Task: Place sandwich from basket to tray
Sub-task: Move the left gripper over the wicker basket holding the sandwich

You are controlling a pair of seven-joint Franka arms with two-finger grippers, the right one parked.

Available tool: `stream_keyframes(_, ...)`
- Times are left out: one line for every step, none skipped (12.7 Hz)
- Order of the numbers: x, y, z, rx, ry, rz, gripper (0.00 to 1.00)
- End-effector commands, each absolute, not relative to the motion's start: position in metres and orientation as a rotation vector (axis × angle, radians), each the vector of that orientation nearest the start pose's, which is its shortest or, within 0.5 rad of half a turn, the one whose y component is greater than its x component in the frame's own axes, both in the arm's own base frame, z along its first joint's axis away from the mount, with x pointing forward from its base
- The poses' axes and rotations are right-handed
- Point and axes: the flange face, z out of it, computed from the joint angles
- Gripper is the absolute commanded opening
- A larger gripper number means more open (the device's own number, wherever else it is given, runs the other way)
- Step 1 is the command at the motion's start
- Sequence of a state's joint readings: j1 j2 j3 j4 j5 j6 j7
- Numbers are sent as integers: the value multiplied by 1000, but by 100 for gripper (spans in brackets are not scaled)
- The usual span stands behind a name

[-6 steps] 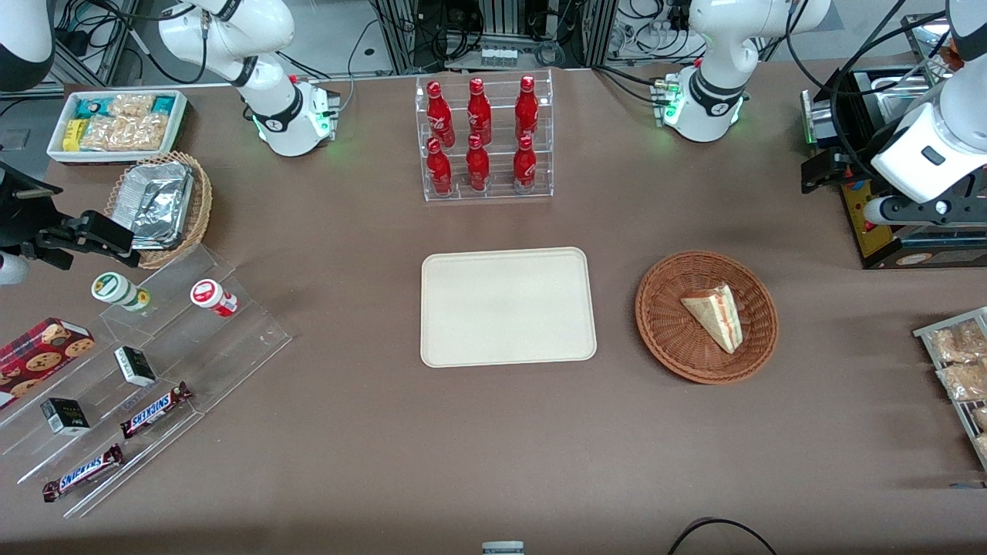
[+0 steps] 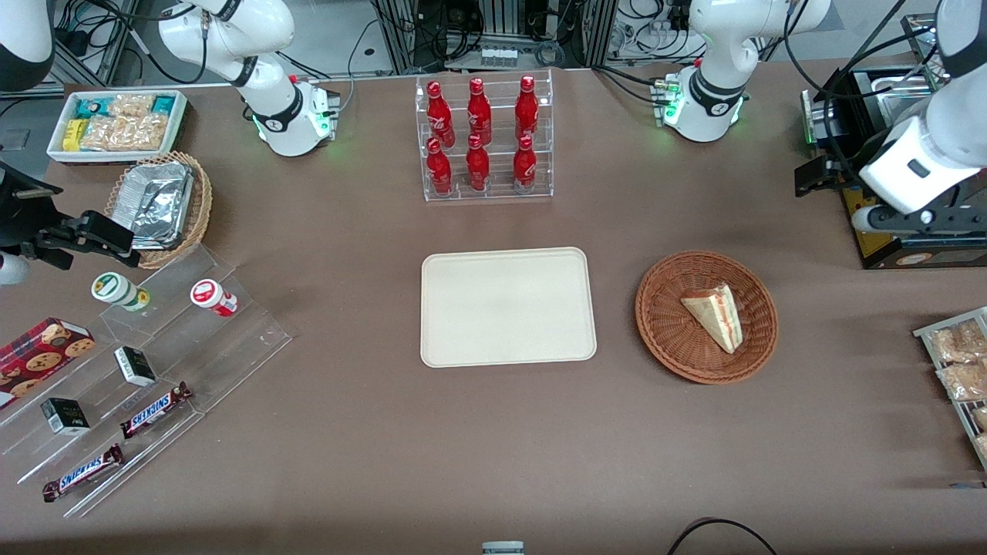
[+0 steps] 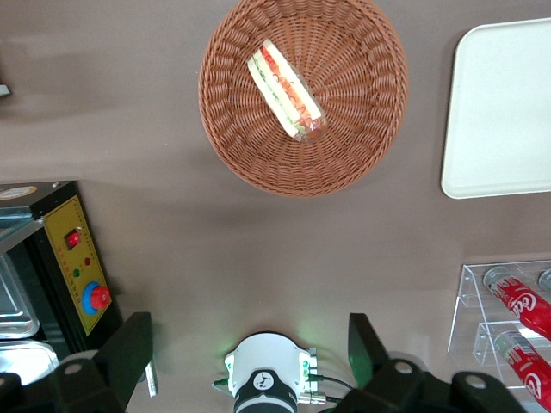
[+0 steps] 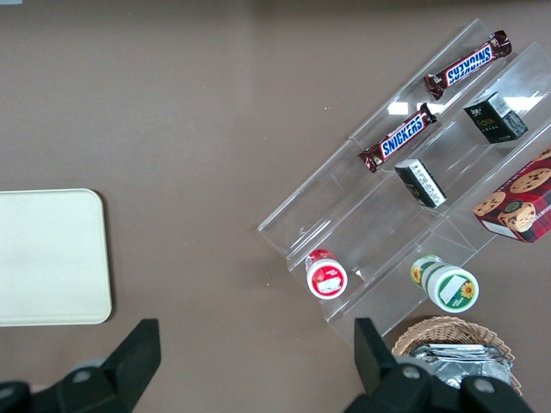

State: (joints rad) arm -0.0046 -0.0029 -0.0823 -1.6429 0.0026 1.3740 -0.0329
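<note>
Opening step here: the approach, and nothing has been grasped yet. The sandwich (image 2: pixel 713 314) lies on its side in the basket (image 2: pixel 649 308), mid-height in the front view, toward the working arm's end of the table. Its red and green filling edge shows clearly from the wrist camera. The tray (image 2: pixel 509 307) sits bare at the centre of the frame, just beside the basket but not touching it.

The left arm (image 2: pixel 917 166) hangs high at the frame's edge, at the working arm's end, farther from the front camera than the basket and well apart from it. The gripper (image 3: pixel 248 325) looks straight down at the table, fingers (image 3: pixel 129 353) spread wide, holding nothing.

The next move looks like a travel over the basket, then a descent. It calls for lining the spread fingers across the wedge's two flat bread faces rather than along its length. It also calls for coming low enough to catch the wedge without jamming a fingertip into the woven wall. A soft squeeze seems wise, since bread like this probably crushes easily.
</note>
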Motion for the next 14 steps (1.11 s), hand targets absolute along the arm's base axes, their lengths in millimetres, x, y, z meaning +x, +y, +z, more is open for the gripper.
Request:
stream_keyframes(529,-46,543,-3098,105,418,100)
stream_keyframes(530,-46,528,-3098,105,404,100)
stream_keyframes(530,-46,515,-3099,107,394,100)
stream_keyframes(530,-47,503,-3101,110,382,100)
stream_keyframes(531,-48,495,-3102,113,365,100)
stream_keyframes(532,-48,485,-3102,111,353,100)
stream_keyframes(532,-48,471,-3105,111,334,100)
stream_keyframes(531,-49,456,-3109,114,308,100)
stream_keyframes(530,-49,443,-3111,112,287,100)
stream_keyframes(530,-49,434,-3115,108,261,100)
stream_keyframes(529,-48,425,-3117,103,244,100)
stream_keyframes(528,-48,415,-3120,70,215,100)
stream_keyframes(526,-48,404,-3122,35,184,100)
stream_keyframes(524,-48,394,-3123,-8,164,100)
